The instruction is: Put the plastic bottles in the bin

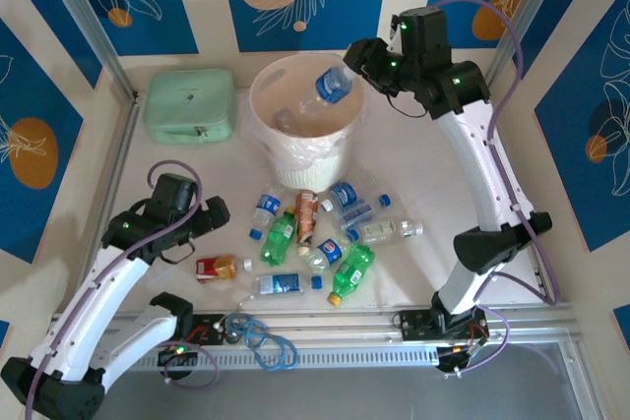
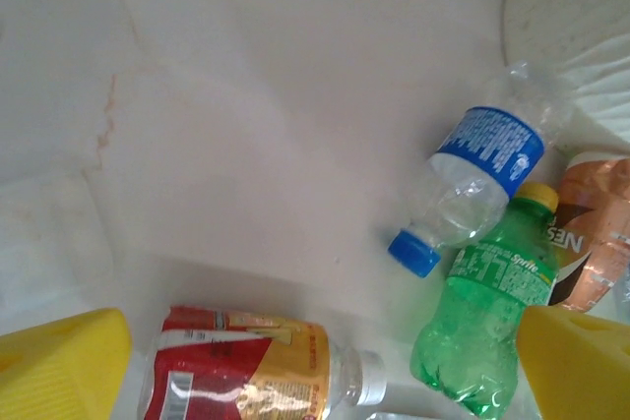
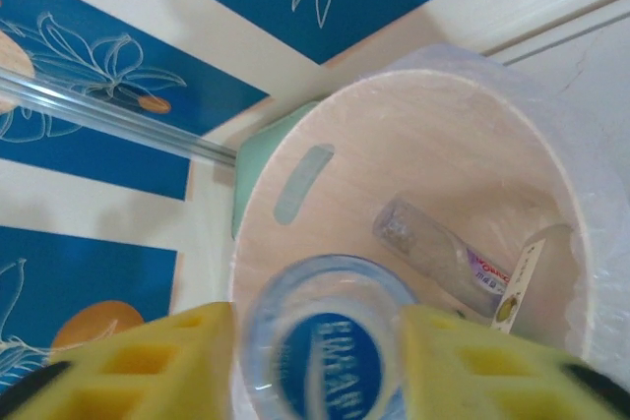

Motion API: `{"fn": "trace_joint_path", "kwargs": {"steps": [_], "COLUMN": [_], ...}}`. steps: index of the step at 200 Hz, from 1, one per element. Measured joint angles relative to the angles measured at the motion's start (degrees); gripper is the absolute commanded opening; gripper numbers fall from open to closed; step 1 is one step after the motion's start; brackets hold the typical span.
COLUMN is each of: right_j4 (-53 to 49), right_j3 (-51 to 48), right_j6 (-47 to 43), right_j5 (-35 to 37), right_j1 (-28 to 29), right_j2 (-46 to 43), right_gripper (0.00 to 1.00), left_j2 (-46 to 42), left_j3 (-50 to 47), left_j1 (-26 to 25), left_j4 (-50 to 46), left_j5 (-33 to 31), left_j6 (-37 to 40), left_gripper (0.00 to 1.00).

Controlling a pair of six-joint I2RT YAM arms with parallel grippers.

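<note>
While the R claw (image 1: 352, 64) hangs right over the bin (image 1: 255, 95) w/ 1 blue-label bottle (image 1: 333, 84) between its fingers (image 3: 148, 361), gripped or let go I can't tell, the L claw (image 1: 215, 213) gapes wide & empty, loose bottles (image 1: 281, 238) lying just ahead of it.

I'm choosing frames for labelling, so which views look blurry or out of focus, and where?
Top external: sharp, evenly lit, soft shadows. Left wrist: green plastic bottle crisp, yellow fingers of the left gripper blurred. Right wrist: clear blue-labelled plastic bottle at the right gripper smeared; round white plastic bin beyond sharper.
</note>
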Motion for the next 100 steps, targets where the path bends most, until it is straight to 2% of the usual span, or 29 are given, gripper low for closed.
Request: {"fn": "trace_joint_path", "kwargs": {"steps": [20,52,100], "right_j4": [-0.9,-1.44,-2.23], "right_j3": [0.0,0.28,-2.54], "right_j6": [-0.44,-1.25,-2.95], "right_j5": [-0.28,-0.17,2.49], "right_j1": [0.35,2.23,8.66], "right_j2": [0.87,0.48,-5.07], "right_gripper": [0.64,0.65,0.66], "left_j2": [-0.68,-2.12,-7.72], "left_j3": [-0.9,-2.64,-7.3], "left_j1": [0.04,0.11,0.13], "left_j4": [-1.29,-3.5,-7.34], "left_j5": [0.72,2.32,6.6], "left_j6": [-1.86,-5.6,-15.63], "left_gripper": [1.0,1.0,1.0]}}
